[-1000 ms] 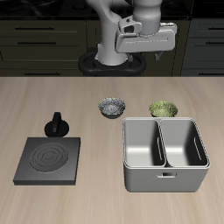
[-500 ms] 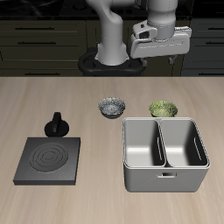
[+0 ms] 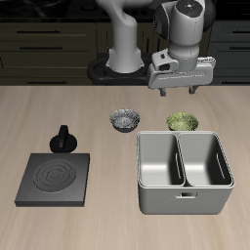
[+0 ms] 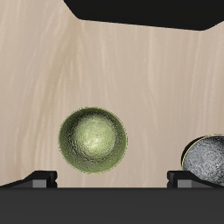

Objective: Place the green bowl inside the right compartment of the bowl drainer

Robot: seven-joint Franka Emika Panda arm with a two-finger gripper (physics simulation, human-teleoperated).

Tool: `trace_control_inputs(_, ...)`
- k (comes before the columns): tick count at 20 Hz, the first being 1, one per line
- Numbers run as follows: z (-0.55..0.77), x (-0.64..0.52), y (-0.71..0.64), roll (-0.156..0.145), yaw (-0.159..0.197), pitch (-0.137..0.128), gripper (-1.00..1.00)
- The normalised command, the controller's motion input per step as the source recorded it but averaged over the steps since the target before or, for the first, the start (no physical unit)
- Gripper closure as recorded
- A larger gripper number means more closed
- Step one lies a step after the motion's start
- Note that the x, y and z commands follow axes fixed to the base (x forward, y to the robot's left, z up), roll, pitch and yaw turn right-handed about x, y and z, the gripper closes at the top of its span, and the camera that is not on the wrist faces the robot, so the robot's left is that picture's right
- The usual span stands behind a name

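The green bowl (image 3: 182, 121) is small, round and olive, and sits on the table just behind the bowl drainer (image 3: 184, 201). The drainer is a grey bin with two deep wells, and its right compartment (image 3: 207, 162) holds nothing. My gripper (image 3: 179, 88) hangs open above the green bowl, well clear of it. In the wrist view the green bowl (image 4: 93, 140) lies below my gripper (image 4: 112, 179), off to one side of the middle, with the two fingertips (image 4: 39, 178) spread wide and nothing between them.
A grey-white patterned bowl (image 3: 124, 119) sits beside the green one, and its edge (image 4: 208, 160) shows in the wrist view. A flat black square plate with rings (image 3: 56, 177) lies farther along the table, with a small black knobbed object (image 3: 63, 139) behind it.
The gripper has moved down and a little sideways, to a spot over the green bowl. The bowls and the drainer have not moved.
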Motion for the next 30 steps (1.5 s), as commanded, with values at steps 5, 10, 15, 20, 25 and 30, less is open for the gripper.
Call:
trace_control_inputs(5,-0.45,0.01,0.01,0.002,0.011,0.009,-1.0)
trace_control_inputs(10,-0.48,-0.04,-0.01,0.0,-0.01,0.038,-1.0)
trace_control_inputs(15,-0.57,-0.08,-0.04,0.009,-0.036,0.041,-1.0)
trace_control_inputs(20,-0.46,-0.22,-0.07,0.034,-0.007,0.016,-1.0)
trace_control_inputs(25,-0.5,-0.23,-0.08,0.035,-0.042,0.063,-1.0)
trace_control_inputs(30,-0.43,-0.21,-0.12,0.029,-0.056,0.094,1.0)
